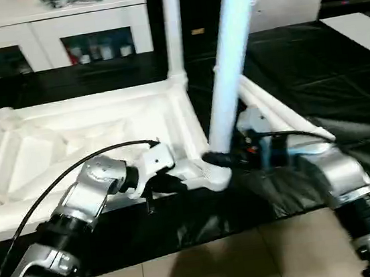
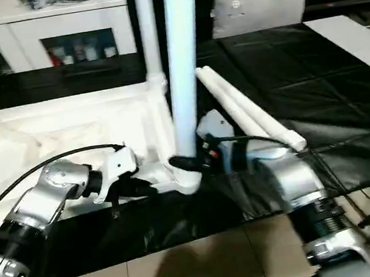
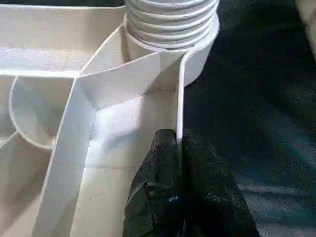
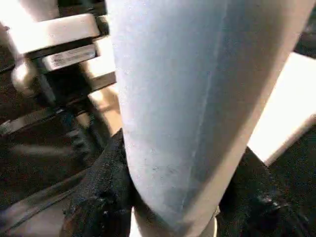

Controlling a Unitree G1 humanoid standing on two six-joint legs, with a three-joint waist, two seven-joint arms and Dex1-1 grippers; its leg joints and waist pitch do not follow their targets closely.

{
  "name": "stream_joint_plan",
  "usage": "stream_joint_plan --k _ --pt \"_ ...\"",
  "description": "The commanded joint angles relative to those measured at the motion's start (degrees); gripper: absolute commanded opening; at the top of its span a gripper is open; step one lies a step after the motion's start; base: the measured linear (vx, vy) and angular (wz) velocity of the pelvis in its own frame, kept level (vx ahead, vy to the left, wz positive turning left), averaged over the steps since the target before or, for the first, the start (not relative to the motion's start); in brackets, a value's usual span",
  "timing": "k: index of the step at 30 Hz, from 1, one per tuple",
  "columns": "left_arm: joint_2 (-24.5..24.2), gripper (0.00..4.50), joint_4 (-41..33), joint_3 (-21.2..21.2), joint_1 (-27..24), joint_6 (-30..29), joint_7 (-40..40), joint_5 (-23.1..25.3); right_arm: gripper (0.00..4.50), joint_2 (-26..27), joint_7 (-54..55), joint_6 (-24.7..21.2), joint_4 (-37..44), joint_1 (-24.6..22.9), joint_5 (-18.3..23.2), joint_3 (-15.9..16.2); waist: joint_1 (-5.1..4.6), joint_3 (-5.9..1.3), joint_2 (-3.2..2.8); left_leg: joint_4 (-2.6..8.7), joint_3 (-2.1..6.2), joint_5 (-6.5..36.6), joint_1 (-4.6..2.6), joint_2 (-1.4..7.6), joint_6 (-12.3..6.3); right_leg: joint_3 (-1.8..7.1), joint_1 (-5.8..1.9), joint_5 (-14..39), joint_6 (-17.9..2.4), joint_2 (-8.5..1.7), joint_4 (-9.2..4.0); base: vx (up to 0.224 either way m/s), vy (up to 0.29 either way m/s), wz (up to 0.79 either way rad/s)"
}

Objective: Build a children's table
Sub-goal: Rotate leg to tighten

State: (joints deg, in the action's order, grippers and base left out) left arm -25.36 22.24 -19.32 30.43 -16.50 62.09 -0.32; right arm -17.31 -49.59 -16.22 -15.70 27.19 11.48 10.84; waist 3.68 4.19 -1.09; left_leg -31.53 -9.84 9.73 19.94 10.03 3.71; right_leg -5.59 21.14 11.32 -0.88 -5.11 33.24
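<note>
The white tabletop [image 1: 71,146] lies upside down, ribbed side up, on the black work table. One white leg [image 1: 172,25] stands upright in the far right corner socket. A second leg [image 1: 229,59] stands in the near right socket [image 1: 215,175], and its ribbed base [image 3: 170,22] sits in the socket. My right gripper [image 1: 220,158] is shut on this leg close above the socket, with black fingers [image 4: 98,197] on both sides. My left gripper [image 1: 177,183] is shut on the tabletop's side wall [image 3: 178,98] beside that socket. Two more legs [image 2: 249,113] lie on the cloth to the right.
A white cabinet [image 1: 50,33] with glass doors stands behind the black work table. A white pillow-like thing [image 2: 259,1] sits at the back right. A white board [image 2: 351,33] lies at the far right. The table's front edge [image 1: 204,241] runs below my arms, with tiled floor beyond.
</note>
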Motion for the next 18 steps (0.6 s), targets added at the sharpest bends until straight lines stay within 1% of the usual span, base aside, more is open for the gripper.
stream_joint_plan --k 1,2,3,4,5,6,7,8,9,10,11,12,13,14,15,16,17,18 --pt "2.49 0.00 -6.10 2.56 -2.62 -8.41 -6.10 -1.56 1.86 0.91 10.22 -6.72 -5.58 -2.56 -6.66 0.90 0.00 -1.58 0.26 4.71 1.82 22.60 0.02 3.52 0.27 3.46 -0.82 29.25 -7.85 -4.51 -5.21 0.000 0.000 0.00" --pt "3.14 0.00 -7.12 2.99 -3.08 -9.92 -7.27 -1.66 1.86 1.38 11.50 -7.24 -5.61 -2.42 -6.91 0.69 -0.43 -1.50 0.05 4.71 1.96 23.24 0.06 3.38 0.47 3.35 -0.76 30.45 -7.47 -4.45 -5.28 0.000 0.000 0.00" --pt "5.73 0.00 -10.11 4.22 -4.33 -14.32 -11.18 -1.87 1.86 3.20 15.99 -9.04 -6.27 -1.56 -7.53 -0.29 -0.78 -1.63 0.04 4.58 2.01 23.18 -0.01 3.41 0.64 3.40 -0.71 30.40 -7.42 -4.51 -5.26 0.000 0.000 0.00" --pt "8.49 0.00 -12.35 5.10 -5.08 -17.56 -14.64 -1.85 1.86 5.14 20.34 -10.69 -7.53 -0.37 -7.73 -1.47 -1.33 -1.55 0.21 4.61 1.93 22.88 0.09 3.38 0.84 3.45 -0.60 30.09 -7.62 -4.35 -5.23 0.000 0.000 0.00" --pt "9.21 0.00 -12.70 5.13 -5.15 -18.07 -15.26 -1.87 1.86 5.58 21.05 -10.84 -8.07 0.03 -7.62 -1.73 -1.33 -1.55 0.21 4.61 1.93 22.88 0.09 3.38 0.84 3.45 -0.60 30.09 -7.62 -4.35 -5.23 0.000 0.000 0.00" --pt "13.40 0.00 -14.20 4.95 -5.27 -20.36 -19.10 -1.39 1.86 8.03 25.30 -11.41 -11.71 2.49 -7.09 -3.11 -1.57 -1.70 0.42 4.15 1.75 22.55 -0.13 2.96 0.13 3.49 -0.36 30.93 -7.10 -4.39 -5.76 0.000 0.000 0.00" --pt "15.46 0.00 -14.38 4.40 -5.05 -20.72 -21.09 -0.63 1.86 9.04 27.15 -11.12 -14.12 3.89 -7.01 -3.48 -1.78 -1.53 0.43 4.18 1.70 22.10 0.10 2.90 -0.38 3.40 -0.29 31.04 -7.03 -4.26 -5.87 0.000 0.000 0.00" --pt "17.53 0.00 -14.54 3.76 -4.69 -21.26 -22.81 -0.18 1.86 10.13 29.38 -10.50 -17.15 5.53 -7.06 -3.94 -1.83 -1.51 0.54 4.02 1.58 22.01 0.05 2.74 -0.69 3.33 -0.16 31.75 -6.55 -4.15 -6.13 0.000 0.000 0.00" --pt "19.00 0.00 -14.39 3.34 -4.31 -21.61 -24.00 0.09 1.86 11.03 31.26 -9.93 -19.77 6.84 -6.92 -4.56 -1.76 -1.42 0.51 3.93 1.55 22.15 -0.04 2.53 -1.01 3.24 -0.03 33.43 -5.74 -4.19 -6.42 0.000 0.000 0.00" --pt "19.88 0.00 -14.40 2.62 -3.94 -22.10 -25.00 0.83 1.86 11.98 32.77 -9.62 -22.05 8.02 -6.61 -5.24 -1.79 -1.40 0.49 3.88 1.58 22.29 -0.03 2.49 -1.07 3.18 -0.01 34.24 -5.34 -4.25 -6.49 0.000 0.000 0.00" --pt "20.24 0.00 -14.46 2.25 -3.77 -22.43 -25.49 1.25 1.86 12.47 33.52 -9.52 -23.12 8.59 -6.41 -5.61 -1.87 -1.27 0.57 3.94 1.66 22.66 0.02 2.47 -1.08 3.10 0.04 35.32 -4.76 -4.25 -6.67 0.000 0.000 0.00" --pt "20.13 0.00 -14.43 1.96 -3.61 -22.60 -25.66 1.66 1.86 12.82 34.08 -9.56 -23.95 9.10 -6.73 -5.40 -1.94 -1.28 0.44 4.05 1.97 23.96 0.08 2.41 -0.67 2.79 0.01 37.07 -3.00 -4.18 -6.91 0.000 0.000 0.00" --pt "19.75 0.00 -14.82 2.10 -3.55 -23.28 -26.13 2.07 1.86 13.28 34.71 -9.84 -24.25 9.44 -7.46 -5.22 -2.12 -1.25 0.45 4.28 2.13 24.75 0.27 2.51 -0.40 2.76 0.02 36.21 -2.55 -4.05 -6.83 0.000 0.000 0.00" --pt "19.75 0.00 -14.82 2.10 -3.55 -23.28 -26.13 2.07 1.86 13.28 34.71 -9.84 -24.25 9.44 -7.46 -5.22 -2.15 -1.17 0.49 4.37 2.18 25.42 0.33 2.50 -0.31 2.69 0.06 36.27 -2.32 -3.94 -6.83 0.000 0.000 0.00" --pt "18.89 0.00 -14.75 2.07 -3.44 -22.97 -26.18 2.64 1.86 13.59 34.93 -9.88 -24.18 9.54 -7.61 -5.32 -2.09 -1.28 0.49 4.33 2.16 26.01 0.03 2.49 -0.21 2.79 0.24 36.25 -2.05 -4.04 -6.97 0.000 0.000 0.00" --pt "17.45 0.00 -15.05 1.79 -3.45 -22.94 -26.55 3.39 1.86 14.04 35.21 -9.52 -24.58 9.88 -7.38 -5.84 -2.11 -1.32 0.47 4.35 2.17 26.04 0.02 2.52 -0.20 2.91 0.30 35.78 -2.16 -4.07 -6.90 0.000 0.000 0.00" --pt "17.45 0.00 -15.05 1.79 -3.45 -22.94 -26.55 3.39 2.21 14.04 35.21 -9.52 -24.58 9.88 -7.38 -5.84 -2.10 -1.31 0.44 4.43 2.23 26.23 0.07 2.56 -0.19 2.94 0.30 35.45 -2.29 -4.08 -6.82 0.000 0.000 0.00" --pt "16.78 0.00 -15.00 1.84 -3.47 -22.74 -26.65 3.76 2.21 14.09 34.90 -8.49 -25.42 10.26 -7.30 -5.98 -2.29 -1.31 0.22 4.50 2.22 27.05 0.10 2.61 -0.04 2.94 0.40 34.66 -2.64 -4.02 -6.80 0.000 0.000 0.00"
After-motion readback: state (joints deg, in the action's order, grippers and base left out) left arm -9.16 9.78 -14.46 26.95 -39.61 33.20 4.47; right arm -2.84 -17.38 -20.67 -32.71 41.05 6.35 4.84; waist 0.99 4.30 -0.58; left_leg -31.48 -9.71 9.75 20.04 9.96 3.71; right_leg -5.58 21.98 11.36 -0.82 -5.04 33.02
